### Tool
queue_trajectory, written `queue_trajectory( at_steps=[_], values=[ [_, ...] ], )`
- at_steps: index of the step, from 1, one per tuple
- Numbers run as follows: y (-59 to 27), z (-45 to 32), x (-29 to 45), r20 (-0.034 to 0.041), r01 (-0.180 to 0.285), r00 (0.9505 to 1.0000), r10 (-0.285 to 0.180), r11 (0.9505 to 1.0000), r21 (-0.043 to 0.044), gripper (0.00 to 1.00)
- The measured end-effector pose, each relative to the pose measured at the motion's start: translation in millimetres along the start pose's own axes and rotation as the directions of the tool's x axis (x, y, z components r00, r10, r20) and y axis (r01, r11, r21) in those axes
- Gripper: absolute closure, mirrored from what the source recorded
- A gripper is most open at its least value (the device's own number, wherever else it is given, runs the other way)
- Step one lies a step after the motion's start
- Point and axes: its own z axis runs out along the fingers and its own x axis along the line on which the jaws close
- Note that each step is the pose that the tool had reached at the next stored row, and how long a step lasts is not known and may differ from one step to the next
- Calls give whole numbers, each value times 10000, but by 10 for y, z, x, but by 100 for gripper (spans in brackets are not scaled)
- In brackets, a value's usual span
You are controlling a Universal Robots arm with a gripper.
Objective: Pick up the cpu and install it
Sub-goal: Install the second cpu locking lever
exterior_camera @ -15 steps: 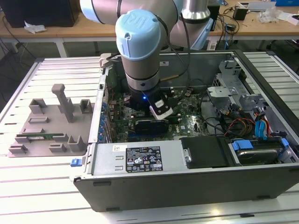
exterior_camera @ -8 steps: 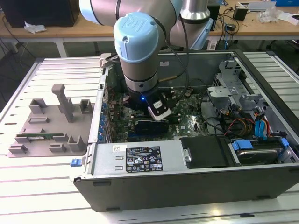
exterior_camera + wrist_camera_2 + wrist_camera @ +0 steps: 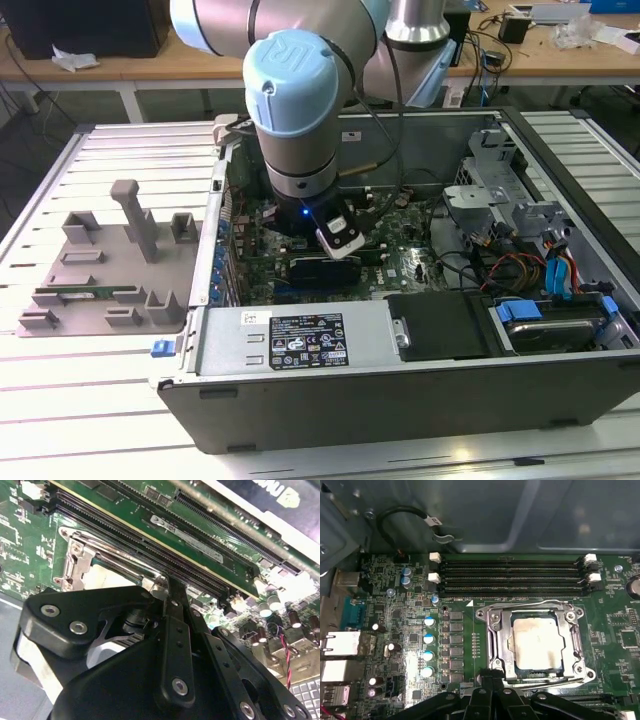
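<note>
White slatted bench (image 3: 110,400) carried the open grey computer case (image 3: 420,390), laid on its side so the green motherboard (image 3: 395,625) faced upward. The small square silvery cpu (image 3: 538,643) sat flat within its metal socket frame (image 3: 496,645), retention bracket around it. The black tool (image 3: 490,676) stood at the frame's 7 o'clock corner, fingertips together, holding nothing.

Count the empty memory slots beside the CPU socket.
4 memory slots, all empty, lie parallel in one bank between the case wall and the socket holding the cpu.
</note>
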Motion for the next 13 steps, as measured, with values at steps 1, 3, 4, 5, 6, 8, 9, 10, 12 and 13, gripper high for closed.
queue_trajectory(
  at_steps=[1, 3, 4, 5, 6, 8, 9, 10, 12, 13],
  values=[
    [13, -44, -2, -4, -1, 10000, 1, 10000, 8, 89],
    [32, -99, -6, 2, -1, 10000, 1, 9999, 104, 89],
    [35, -109, -7, 4, -1, 10000, 0, 9998, 206, 89],
    [40, -118, -10, 8, 3, 10000, -3, 9994, 359, 89],
    [43, -123, -11, 13, 3, 10000, -4, 9987, 508, 89],
    [69, -114, -29, 23, -8, 10000, 6, 9976, 695, 89],
    [82, -109, -40, 25, -11, 10000, 9, 9974, 722, 89],
    [109, -98, -70, 29, -16, 10000, 14, 9971, 765, 89],
    [220, -58, -137, 32, -17, 10000, 15, 9965, 838, 89],
    [263, -43, -163, 31, -16, 10000, 14, 9964, 852, 89]
  ],
)
